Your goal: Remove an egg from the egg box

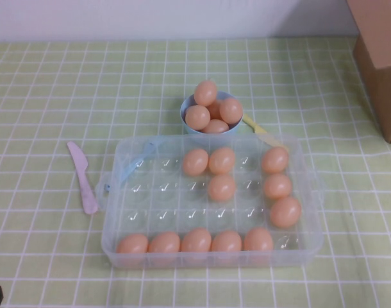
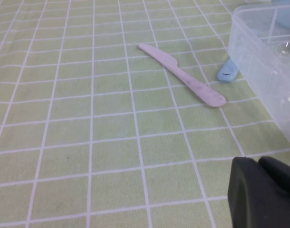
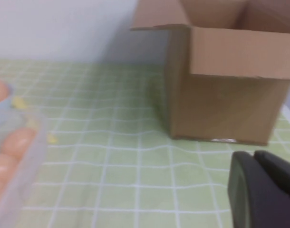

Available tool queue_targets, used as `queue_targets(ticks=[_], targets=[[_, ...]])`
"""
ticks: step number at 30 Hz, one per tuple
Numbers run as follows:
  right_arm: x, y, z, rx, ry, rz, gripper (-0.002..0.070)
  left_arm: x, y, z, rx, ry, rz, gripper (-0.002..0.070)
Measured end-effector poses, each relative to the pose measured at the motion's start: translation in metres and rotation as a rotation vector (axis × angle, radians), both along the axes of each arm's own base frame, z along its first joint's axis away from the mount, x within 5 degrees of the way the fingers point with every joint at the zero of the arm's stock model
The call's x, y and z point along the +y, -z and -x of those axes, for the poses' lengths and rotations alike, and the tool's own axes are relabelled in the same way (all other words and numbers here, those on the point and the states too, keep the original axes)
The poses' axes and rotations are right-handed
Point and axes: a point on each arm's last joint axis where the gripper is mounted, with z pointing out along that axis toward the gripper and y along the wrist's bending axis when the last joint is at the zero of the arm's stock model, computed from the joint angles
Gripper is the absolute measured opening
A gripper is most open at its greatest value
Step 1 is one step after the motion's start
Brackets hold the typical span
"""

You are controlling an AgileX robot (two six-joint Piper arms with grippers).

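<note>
Off the near corners of the egg box [image 1: 122, 192], the left gripper [image 2: 264, 192] sits parked and the right gripper [image 3: 264, 192] is moving, grip unreadable; no egg [image 1: 221, 188] approached, reaching comes next.

Left gripper [image 2: 266, 192] hovers near pink knife [image 2: 183, 75] beside egg box [image 2: 259, 61].

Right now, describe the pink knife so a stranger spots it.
Find the clear egg box mid-table; the knife lies flat just off its left side. It alone is long and pale pink, not round and orange. The left end effector hangs nearby, the right end effector near the cardboard box.
</note>
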Motion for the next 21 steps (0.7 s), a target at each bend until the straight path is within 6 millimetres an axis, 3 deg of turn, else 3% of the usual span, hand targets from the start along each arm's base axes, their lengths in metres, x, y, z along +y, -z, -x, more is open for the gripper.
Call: queue_targets(ticks=[8,15,21], targets=[[-0.007,0.022,0.005,-0.006,0.136,-0.039,-0.0017,0.0,0.0,0.0,0.0,0.0,0.0,-0.0004],[-0.006,0.043,0.007,0.165,0.132,-0.08,-0.0017,0.0,0.0,0.0,0.0,0.0,0.0,-0.0003],[-0.005,0.045,0.007,0.181,0.128,-0.103,-0.0017,0.0,0.0,0.0,0.0,0.0,0.0,-0.0003]])
